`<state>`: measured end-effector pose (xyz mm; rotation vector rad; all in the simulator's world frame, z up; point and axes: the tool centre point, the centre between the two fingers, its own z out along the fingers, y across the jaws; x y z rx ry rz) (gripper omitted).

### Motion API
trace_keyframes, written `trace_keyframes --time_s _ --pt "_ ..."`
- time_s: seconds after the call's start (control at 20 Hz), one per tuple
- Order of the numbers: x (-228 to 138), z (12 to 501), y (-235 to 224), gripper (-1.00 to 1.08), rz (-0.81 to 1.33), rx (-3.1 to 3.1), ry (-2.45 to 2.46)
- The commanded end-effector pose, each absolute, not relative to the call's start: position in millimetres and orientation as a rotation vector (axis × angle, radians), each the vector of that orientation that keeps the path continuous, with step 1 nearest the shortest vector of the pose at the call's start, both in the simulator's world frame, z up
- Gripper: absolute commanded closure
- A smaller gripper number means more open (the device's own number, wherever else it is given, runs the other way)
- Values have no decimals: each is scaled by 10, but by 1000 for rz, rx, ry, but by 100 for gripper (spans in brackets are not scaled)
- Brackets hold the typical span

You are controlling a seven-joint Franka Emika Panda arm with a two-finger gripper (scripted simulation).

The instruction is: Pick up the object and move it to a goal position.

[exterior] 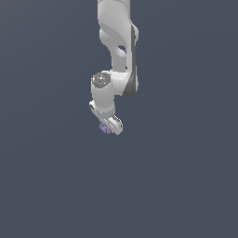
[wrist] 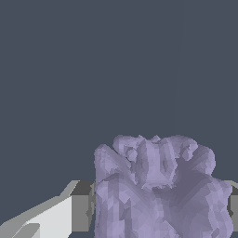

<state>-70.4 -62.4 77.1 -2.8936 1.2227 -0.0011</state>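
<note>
The lavender clump (wrist: pixel 158 190) is showing a matt, rough, bumpy, faceted surface. The arm (exterior: pixel 118 42) is looking like smooth, faintly glossy white plastic with dark grey trim.

Surroundings: plain dark backdrop on all sides of the gripper (exterior: pixel 110 127). Only item nearby: the lavender clump (wrist: pixel 158 190) lodged between its fingers.

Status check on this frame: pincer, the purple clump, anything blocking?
Pincer shut on lavender clump, a finger at each side. Clump sits at fingertips, arm pointing down. Nothing else in view, plain dark background only.
</note>
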Motion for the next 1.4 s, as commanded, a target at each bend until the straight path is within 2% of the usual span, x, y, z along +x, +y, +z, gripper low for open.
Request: trace_keyframes --time_s 0.0,1.35 --pt "-662 945 -510 108 -2 -2894 1222" --pt "-29 3440 1103 108 -2 -2895 1225"
